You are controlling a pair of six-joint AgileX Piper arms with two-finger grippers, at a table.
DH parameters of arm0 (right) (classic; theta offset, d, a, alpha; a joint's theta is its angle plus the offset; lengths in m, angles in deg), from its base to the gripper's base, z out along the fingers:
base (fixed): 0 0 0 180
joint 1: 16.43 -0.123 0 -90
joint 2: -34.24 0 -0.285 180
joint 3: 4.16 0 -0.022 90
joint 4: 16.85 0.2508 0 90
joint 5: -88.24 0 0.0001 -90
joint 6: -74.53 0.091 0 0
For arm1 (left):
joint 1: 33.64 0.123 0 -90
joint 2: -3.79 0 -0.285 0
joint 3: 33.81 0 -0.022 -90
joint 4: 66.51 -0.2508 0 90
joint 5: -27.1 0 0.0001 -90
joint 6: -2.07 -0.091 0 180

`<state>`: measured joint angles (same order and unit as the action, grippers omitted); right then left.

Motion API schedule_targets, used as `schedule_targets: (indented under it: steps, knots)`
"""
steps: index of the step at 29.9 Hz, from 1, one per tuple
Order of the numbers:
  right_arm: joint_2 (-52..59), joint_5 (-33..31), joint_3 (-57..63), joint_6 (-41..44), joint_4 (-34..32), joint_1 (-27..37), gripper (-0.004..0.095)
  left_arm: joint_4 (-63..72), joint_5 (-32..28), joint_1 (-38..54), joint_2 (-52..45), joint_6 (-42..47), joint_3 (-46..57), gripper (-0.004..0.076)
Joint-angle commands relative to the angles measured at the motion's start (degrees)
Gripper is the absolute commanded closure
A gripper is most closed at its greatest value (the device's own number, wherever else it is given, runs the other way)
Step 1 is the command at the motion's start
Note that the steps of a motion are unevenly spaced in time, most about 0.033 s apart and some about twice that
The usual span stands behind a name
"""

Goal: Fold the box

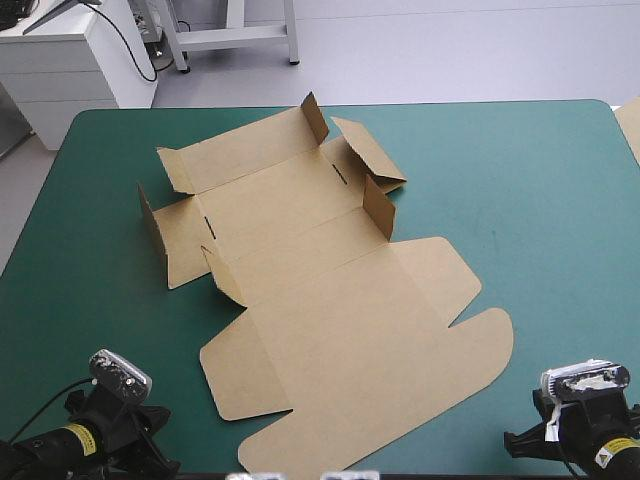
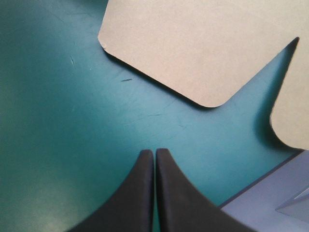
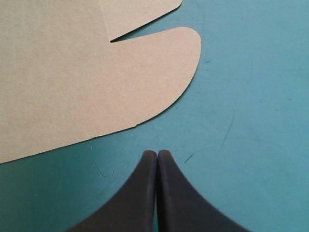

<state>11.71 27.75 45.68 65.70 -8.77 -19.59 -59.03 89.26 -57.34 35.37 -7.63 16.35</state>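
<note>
Teal-green bench (image 1: 520,170) cover, mostly bare, with the brown box (image 1: 330,300) lying mid-bench as a cut sheet, skewed to the bench's edges. Far half was partly formed: short walls and small corner flaps stood up around the base panel, none looked tucked. Near half, the lid panel with its rounded flaps, lay flat toward the robot. Left gripper (image 2: 154,152) was fully closed, fingers pressed tip to tip, over bare cover just beside the sheet's near-left rounded flap, holding nothing. Right gripper (image 3: 157,153) was the same: closed, empty, near the near-right rounded tab, not touching it. More board (image 1: 632,125) showed at the bench's right edge. Judged as the very start, with no contact made. To do the step well, I'd say part the fingers before reaching in, slip one finger under a free edge instead of pushing at it, and bend along the scored crease. One arm should pin the base panel so the light sheet doesn't slide or spin while the other lifts a wall.
</note>
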Motion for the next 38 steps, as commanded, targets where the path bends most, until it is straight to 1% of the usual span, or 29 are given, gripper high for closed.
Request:
schedule_targets:
  steps: [1, 8, 13, 17, 20, 27, 33, 36, 38]
  knots:
    - [-0.8, 2.9, -1.3, -0.2, 0.0, -0.3, 0.0929, 0.7, -2.5, -0.3, 0.9, 0.3, -1.4, 0.0731]
    - [-0.8, 2.9, -1.3, -0.2, 0.0, -0.3, 0.0929, 0.7, -2.5, -0.3, 0.9, 0.3, -1.4, 0.0731]
    - [-0.8, 2.8, -1.8, -2.6, 0.1, -0.3, 0.0929, 0.7, -2.5, -0.3, 0.9, 0.3, -1.4, 0.0731]
    - [-1.2, 1.2, -4.4, -2.9, 0.2, -0.3, 0.0929, 0.7, -2.5, -0.3, 0.9, 0.3, -1.4, 0.0731]
    - [-3.1, -0.4, -7.4, -4.7, 0.2, -0.3, 0.0929, 0.7, -2.5, -0.3, 0.9, 0.3, -1.4, 0.0731]
    - [-11.3, -1.1, -16.4, -6.7, 0.2, -0.3, 0.0929, 0.7, -2.5, -0.3, 0.9, 0.3, -1.4, 0.0731]
    - [-22.4, -1.1, -24.9, -7.5, 0.2, -0.3, 0.0929, 0.7, -2.5, -0.3, 0.9, 0.3, -1.4, 0.0731]
    - [-28.2, -1.0, -28.4, -10.2, 2.1, -0.3, 0.0929, 0.7, -2.5, -0.3, 0.9, 0.3, -1.4, 0.0731]
    - [-32.5, -0.9, -31.0, -12.2, 5.0, -0.3, 0.0929, 0.7, -2.5, -0.3, 0.9, 0.3, -1.4, 0.0731]
